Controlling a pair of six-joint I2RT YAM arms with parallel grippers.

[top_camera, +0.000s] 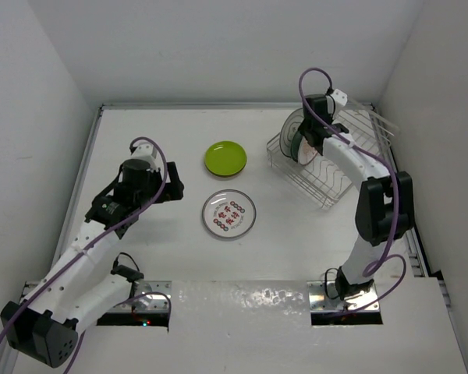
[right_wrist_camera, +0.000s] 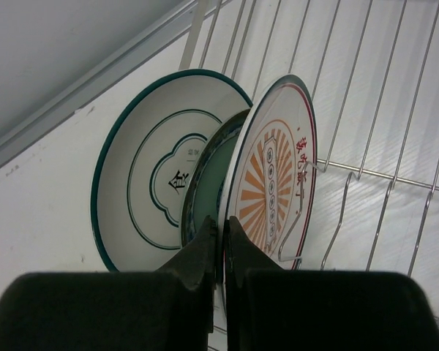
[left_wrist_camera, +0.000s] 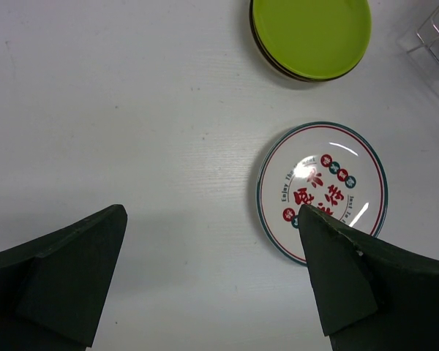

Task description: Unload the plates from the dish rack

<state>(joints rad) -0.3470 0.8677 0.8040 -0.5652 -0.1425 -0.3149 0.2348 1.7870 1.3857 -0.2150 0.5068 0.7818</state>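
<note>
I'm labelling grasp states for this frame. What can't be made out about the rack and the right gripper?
- Right wrist view: whether the right gripper pinches the orange-patterned plate or the green plate; its own fingers hide the rims.
- Top view: how many plates the dish rack holds; the right arm covers them.
- Left wrist view: the dish rack is cut off by the right edge.

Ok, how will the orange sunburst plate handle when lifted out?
The orange sunburst plate looks stiff and glazed, so probably slippery in the right pincer, which pinches only its rim. Standing on edge beside the green plate in the dish rack, it may swing and knock it.
</note>
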